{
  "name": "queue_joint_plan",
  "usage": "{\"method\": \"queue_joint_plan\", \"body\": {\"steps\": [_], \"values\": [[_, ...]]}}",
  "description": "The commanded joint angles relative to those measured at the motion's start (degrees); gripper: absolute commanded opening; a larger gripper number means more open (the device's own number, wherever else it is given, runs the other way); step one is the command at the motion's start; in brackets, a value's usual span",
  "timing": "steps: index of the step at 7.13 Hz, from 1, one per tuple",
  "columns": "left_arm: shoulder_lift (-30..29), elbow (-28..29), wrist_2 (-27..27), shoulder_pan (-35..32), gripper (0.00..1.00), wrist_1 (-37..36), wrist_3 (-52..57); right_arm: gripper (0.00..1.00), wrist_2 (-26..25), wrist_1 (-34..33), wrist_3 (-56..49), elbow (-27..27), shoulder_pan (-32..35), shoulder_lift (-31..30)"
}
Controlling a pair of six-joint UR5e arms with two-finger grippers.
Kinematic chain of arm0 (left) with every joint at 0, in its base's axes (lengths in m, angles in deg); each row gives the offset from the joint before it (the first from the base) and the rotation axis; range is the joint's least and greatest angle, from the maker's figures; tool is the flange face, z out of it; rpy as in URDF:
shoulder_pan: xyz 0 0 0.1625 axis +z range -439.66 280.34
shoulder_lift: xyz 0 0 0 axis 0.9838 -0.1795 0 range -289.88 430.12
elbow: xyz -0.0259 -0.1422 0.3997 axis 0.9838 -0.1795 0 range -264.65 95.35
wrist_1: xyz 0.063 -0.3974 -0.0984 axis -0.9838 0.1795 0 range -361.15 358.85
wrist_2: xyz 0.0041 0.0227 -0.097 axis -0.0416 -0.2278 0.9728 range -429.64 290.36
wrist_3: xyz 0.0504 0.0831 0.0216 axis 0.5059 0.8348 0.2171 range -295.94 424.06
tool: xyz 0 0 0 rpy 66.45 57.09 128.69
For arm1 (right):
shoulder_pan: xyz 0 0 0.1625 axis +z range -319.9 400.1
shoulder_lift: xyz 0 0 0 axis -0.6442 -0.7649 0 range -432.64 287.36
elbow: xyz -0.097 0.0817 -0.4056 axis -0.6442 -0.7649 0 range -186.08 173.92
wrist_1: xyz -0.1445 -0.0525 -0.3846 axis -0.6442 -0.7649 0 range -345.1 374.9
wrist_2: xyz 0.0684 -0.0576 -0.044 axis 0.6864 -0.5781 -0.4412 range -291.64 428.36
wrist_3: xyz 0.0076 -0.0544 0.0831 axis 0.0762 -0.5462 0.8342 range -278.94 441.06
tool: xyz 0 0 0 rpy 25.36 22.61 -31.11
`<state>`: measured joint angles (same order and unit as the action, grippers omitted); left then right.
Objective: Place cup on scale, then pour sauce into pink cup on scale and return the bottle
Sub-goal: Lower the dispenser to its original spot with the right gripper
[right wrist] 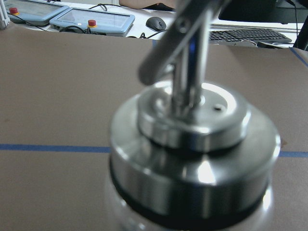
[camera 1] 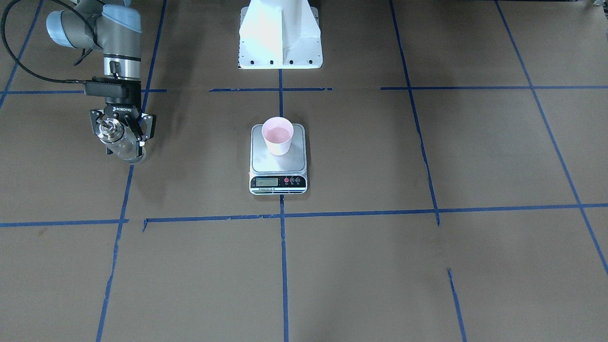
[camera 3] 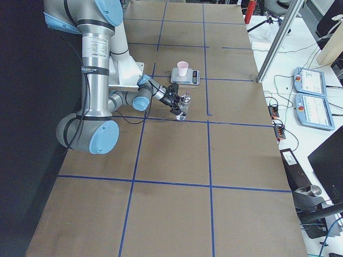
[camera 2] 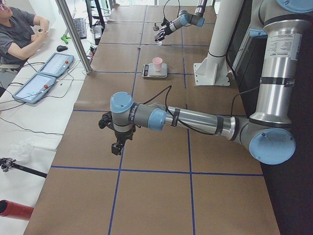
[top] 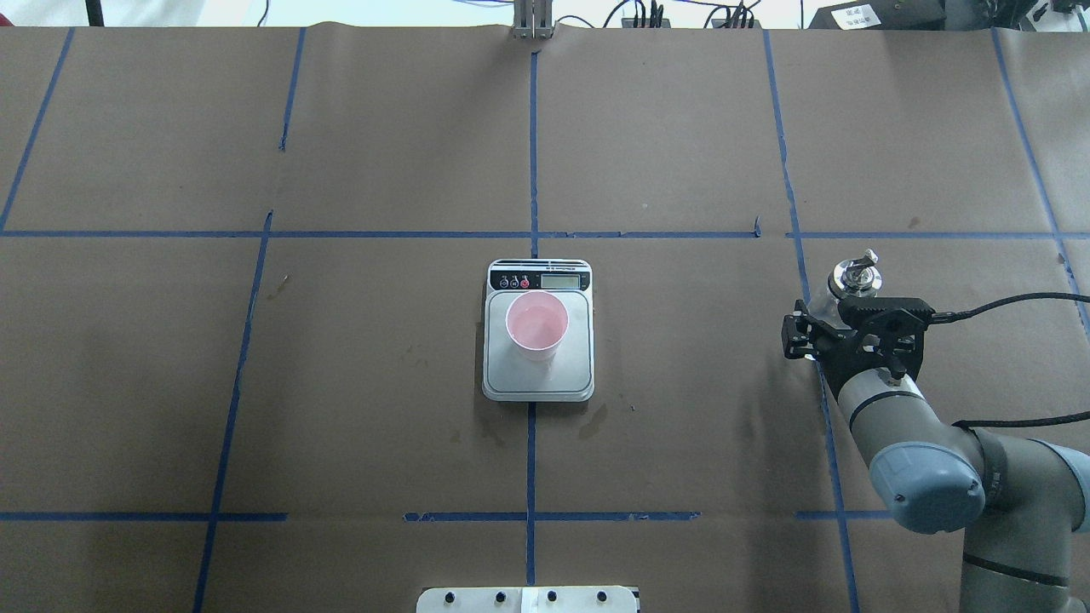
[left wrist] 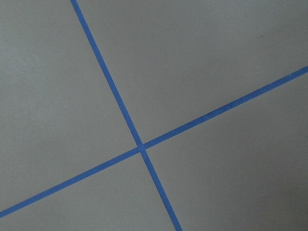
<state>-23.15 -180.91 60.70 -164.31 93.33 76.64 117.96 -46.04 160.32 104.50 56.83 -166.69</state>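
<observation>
The pale pink cup point(camera 1: 278, 137) stands upright on the scale's steel platform point(camera 1: 278, 166) at the table's middle; it also shows in the overhead view point(top: 536, 328). My right gripper point(camera 1: 124, 148) is out to the side, its fingers closed on either side of the clear glass bottle point(camera 1: 108, 129). The bottle is tilted with its base at or just above the table. Its metal collar and spout fill the right wrist view point(right wrist: 192, 159). My left gripper point(camera 2: 116, 147) hangs over bare table far from the scale; I cannot tell if it is open or shut.
Blue tape lines grid the brown table. The robot's white base plate point(camera 1: 280, 35) lies behind the scale. The left wrist view shows only a tape cross point(left wrist: 142, 147). An operator and control tablets point(camera 2: 46, 73) are beyond the far table edge.
</observation>
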Motion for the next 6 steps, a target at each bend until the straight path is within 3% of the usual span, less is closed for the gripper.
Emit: {"method": "queue_joint_plan", "body": {"steps": [1,6], "values": [[-0.1,0.0,0.0,0.0,1.00,0.0,0.0,0.00,0.1,0.0,2.2,-0.3,0.1,-0.2],[-0.2,0.1,-0.1,0.0,1.00,0.0,0.0,0.00,0.1,0.0,2.8,-1.9,0.2,0.1]]}}
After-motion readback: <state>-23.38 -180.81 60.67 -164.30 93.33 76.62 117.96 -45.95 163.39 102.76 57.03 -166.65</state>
